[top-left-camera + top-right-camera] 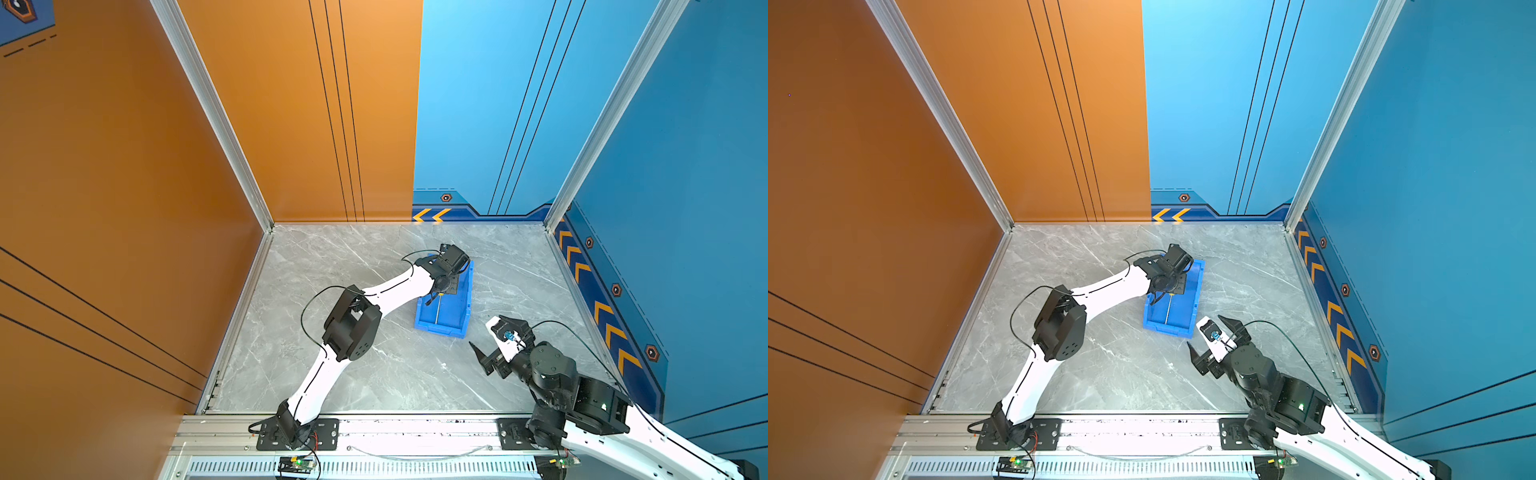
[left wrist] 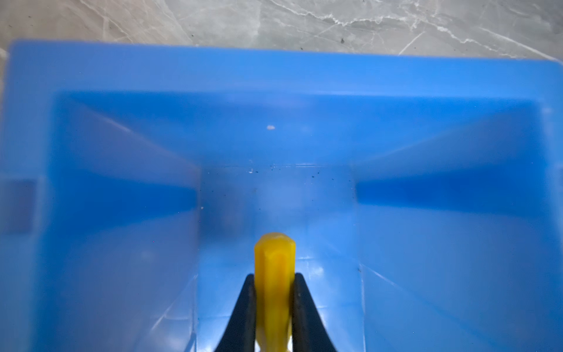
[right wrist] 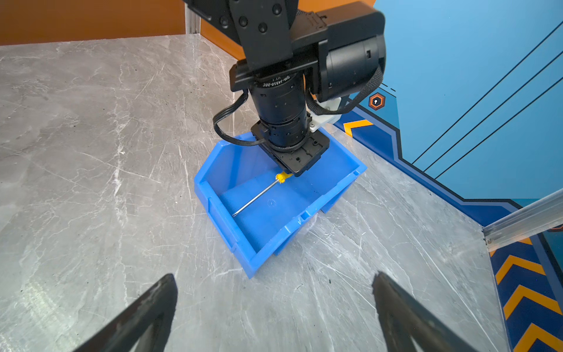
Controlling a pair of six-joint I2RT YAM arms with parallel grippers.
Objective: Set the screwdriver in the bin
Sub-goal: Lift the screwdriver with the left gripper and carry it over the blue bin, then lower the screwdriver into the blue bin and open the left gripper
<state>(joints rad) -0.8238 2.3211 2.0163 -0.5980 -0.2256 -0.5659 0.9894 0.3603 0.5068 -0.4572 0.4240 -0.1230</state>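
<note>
Starting at the left, we see the flat orange wall panel [image 1: 124,166] ruled with thin black lines, then the aluminium corner post [image 1: 216,116] running down to the grey marble-patterned tabletop [image 1: 374,374]. The white-and-black left arm [image 1: 318,382] rises from the front aluminium rail [image 1: 415,432], where a small circuit board [image 1: 297,460] shows a green light. The arm reaches across the table, and its wrist hangs over the far end of the rectangular bright blue plastic bin [image 3: 228,237], hiding that end in both top views. The left gripper [image 2: 274,275] is clenched on the small slim screwdriver with a yellow plastic handle and thin silver shaft [image 3: 259,195]. Its black fingers [image 2: 245,304] pinch the handle from both sides, and the butt end pokes past them. The screwdriver is inside the bin's walls, slanting down toward the lower lipped end; we cannot tell whether its tip touches the floor, which is dotted with dark specks. Further right, the right gripper [image 3: 274,275] hovers over bare tabletop near that lipped end, apart from the bin, with its fingers spread wide and grasping nothing. Beyond it the blue wall [image 1: 685,166] carries a dark band of orange chevrons [image 1: 603,308] and small hexagon badges [image 1: 616,289]. For writing, we read pale lettering on the left arm's black wrist motor [image 3: 280,100], upside down in the right wrist view: "DM-J4310-2EC".
</note>
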